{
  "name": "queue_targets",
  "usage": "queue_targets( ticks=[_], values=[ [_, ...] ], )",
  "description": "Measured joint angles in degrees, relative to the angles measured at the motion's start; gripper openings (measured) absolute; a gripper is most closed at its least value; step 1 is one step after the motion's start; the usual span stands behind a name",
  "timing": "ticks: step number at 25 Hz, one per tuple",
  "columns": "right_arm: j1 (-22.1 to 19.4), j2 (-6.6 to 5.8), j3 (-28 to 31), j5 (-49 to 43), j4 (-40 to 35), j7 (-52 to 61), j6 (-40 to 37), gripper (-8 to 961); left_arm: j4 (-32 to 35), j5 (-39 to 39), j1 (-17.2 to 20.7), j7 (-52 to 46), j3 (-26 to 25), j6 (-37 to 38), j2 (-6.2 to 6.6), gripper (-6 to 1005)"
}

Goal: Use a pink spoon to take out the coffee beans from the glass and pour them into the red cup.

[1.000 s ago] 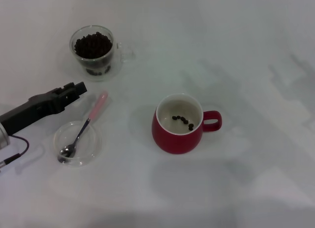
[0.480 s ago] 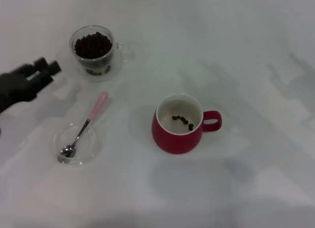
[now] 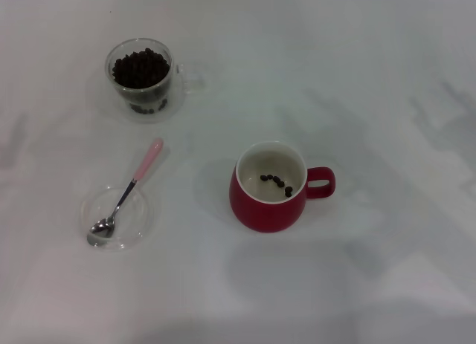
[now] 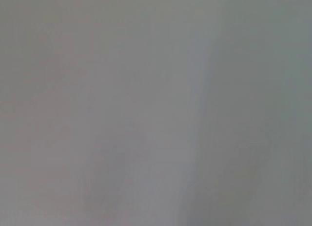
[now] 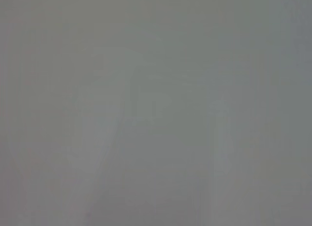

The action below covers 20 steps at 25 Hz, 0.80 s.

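The pink spoon (image 3: 128, 192) lies with its metal bowl in a flat clear saucer (image 3: 143, 222) at the near left, its pink handle pointing to the far right. The glass (image 3: 141, 79) stands at the far left, full of coffee beans (image 3: 140, 66). The red cup (image 3: 271, 187) stands in the middle with its handle to the right and a few coffee beans (image 3: 277, 182) inside. Neither gripper shows in the head view. Both wrist views show only plain grey surface.
The white table (image 3: 372, 99) stretches around the three things. Soft shadows lie on it at the right and at the left edge.
My left arm, near the spoon one second ago, has drawn back to the left and out of the head view. The spoon, glass and cup have not moved.
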Motion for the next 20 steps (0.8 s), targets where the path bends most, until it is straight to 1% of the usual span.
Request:
queue_targets(
  ticks=[1, 2, 6, 8, 11, 14, 20],
  values=[
    [-0.05, 0.00, 0.04, 0.10, 0.25, 0.01, 0.05, 659, -0.24, -0.27, 0.56, 1.50, -2.62, 0.00, -0.05, 446],
    [-0.08, 0.00, 0.06, 0.12, 0.41, 0.01, 0.05, 659, -0.30, -0.47, 0.71, 1.92, -3.23, 0.00, -0.06, 446],
    [-0.97, 0.01, 0.10, 0.19, 0.88, -0.14, -0.26, 655, -1.81, -3.95, 2.07, 7.17, -9.41, -0.06, 0.01, 446],
    [-1.51, 0.04, 0.15, 0.20, 0.90, -0.42, -0.38, 653, -2.81, -6.00, 2.34, 9.98, -11.60, -0.07, 0.02, 446],
    [-2.15, 0.09, 0.17, 0.22, 0.92, -0.52, -0.47, 653, -3.54, -8.52, 2.54, 12.31, -13.14, -0.12, 0.02, 446],
    [-2.62, 0.15, 0.17, 0.21, 0.92, -0.23, -0.57, 653, -3.81, -10.03, 2.62, 13.99, -13.41, -0.17, 0.01, 446],
    [-3.64, 0.28, -0.40, -0.27, 0.92, 0.08, -0.62, 653, -5.75, -10.80, 1.97, 18.92, -14.61, -0.72, 0.06, 447]
  ],
)
